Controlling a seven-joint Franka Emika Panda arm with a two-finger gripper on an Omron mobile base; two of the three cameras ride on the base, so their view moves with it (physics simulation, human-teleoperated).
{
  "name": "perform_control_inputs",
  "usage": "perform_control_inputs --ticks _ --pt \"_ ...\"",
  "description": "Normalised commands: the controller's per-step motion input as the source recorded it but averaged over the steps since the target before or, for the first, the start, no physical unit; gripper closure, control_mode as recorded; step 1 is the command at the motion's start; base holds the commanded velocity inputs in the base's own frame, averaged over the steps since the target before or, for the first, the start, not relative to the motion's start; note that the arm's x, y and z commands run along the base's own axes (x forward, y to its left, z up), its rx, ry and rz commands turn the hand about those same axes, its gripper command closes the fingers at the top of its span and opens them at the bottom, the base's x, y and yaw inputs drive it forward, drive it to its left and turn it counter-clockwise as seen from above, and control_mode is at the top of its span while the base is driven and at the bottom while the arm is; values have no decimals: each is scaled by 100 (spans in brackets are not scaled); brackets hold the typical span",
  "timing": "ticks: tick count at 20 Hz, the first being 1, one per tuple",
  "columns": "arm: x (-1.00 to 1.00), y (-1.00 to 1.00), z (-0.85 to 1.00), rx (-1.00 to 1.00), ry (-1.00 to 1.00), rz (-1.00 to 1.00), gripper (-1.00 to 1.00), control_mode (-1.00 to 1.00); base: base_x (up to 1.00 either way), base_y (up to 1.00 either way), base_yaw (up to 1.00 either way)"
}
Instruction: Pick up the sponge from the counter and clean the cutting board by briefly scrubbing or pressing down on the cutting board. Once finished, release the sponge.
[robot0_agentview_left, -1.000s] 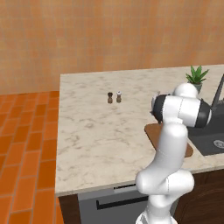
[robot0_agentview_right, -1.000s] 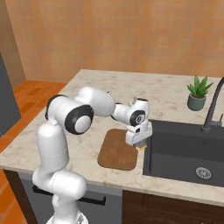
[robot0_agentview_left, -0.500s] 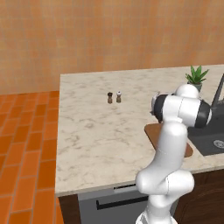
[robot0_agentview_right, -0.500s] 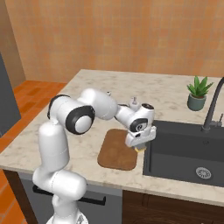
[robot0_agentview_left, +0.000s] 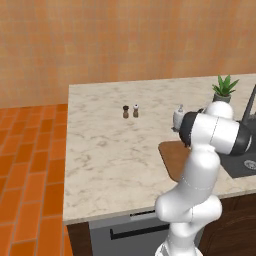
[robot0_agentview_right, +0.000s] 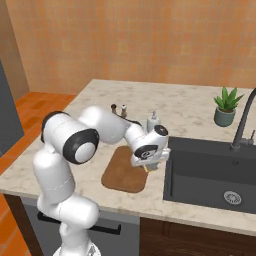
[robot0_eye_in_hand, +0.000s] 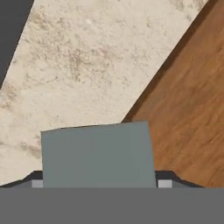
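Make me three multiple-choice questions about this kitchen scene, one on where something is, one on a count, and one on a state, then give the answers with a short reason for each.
1. Where does the potted plant stand?
A. On the orange floor
B. On the counter behind the sink, beside the faucet
C. On the cutting board

2. How many small shakers stand together on the counter?
A. Two
B. Four
C. None

3. What is the state of the sponge?
A. Lying in the sink basin
B. Lying free in the middle of the board
C. Held in the end effector by the board's edge

Answers:
1. B: the right base view shows the plant on the counter behind the sink, left of the faucet.
2. A: the left base view shows one dark and one pale shaker side by side.
3. C: the hand view shows the grey-blue block between the fingers, over the line where counter meets board.
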Motion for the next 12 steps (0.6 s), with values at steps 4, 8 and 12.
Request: perform_control_inputs --ticks 4,8,12 --pt "-6 100 2 0 0 -15 100 -100 0 0 0" --pt "-1 97 53 0 2 -20 100 -100 0 0 0" --pt "0 69 -35 -3 28 -21 100 -100 0 0 0"
